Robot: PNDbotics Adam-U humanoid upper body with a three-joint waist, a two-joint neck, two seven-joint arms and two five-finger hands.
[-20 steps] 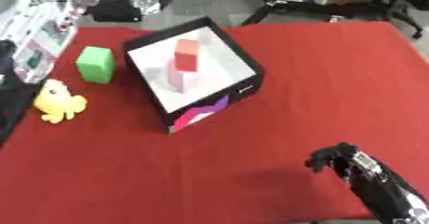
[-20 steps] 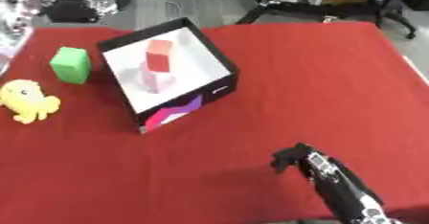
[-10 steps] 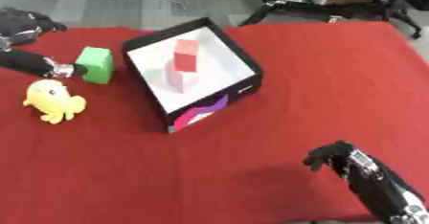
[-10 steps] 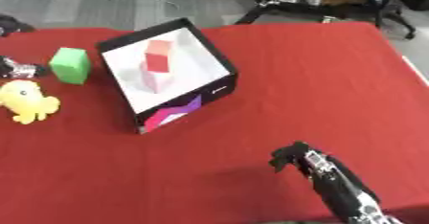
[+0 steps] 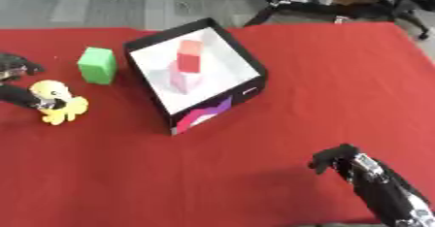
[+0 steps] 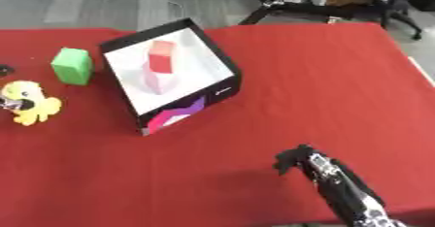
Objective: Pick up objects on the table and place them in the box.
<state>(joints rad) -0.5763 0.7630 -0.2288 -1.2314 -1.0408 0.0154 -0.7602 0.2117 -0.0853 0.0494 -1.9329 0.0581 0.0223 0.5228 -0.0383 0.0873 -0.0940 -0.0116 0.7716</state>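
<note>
Since a second ago the left hand (image 5: 19, 97) has come down to the yellow duck toy (image 5: 58, 106), where earlier it showed further up by the green block (image 5: 98, 65). The right hand (image 5: 336, 157) is where it was, low in the lower right over bare red tabletop (image 5: 323, 75), fingers curled inward and holding nothing.

The duck lies at middle left, just below the green block and well left of the box (image 5: 197, 73). The box stands tilted in the upper middle, and a red block (image 5: 190, 56) already rests on a pale pink one inside it.

The duck looks like a small, light toy, probably soft or hollow, with a rounded and likely slippery body; I would take it across the plump middle, thumb on one side and fingers on the other, rather than by the head. The green block looks stiff and light, with flat faces that suit a pinch across two opposite sides.

The dark fingers of the left hand touch the duck's left flank. They have not closed round it; most of the hand is cut off by the frame edge
</note>
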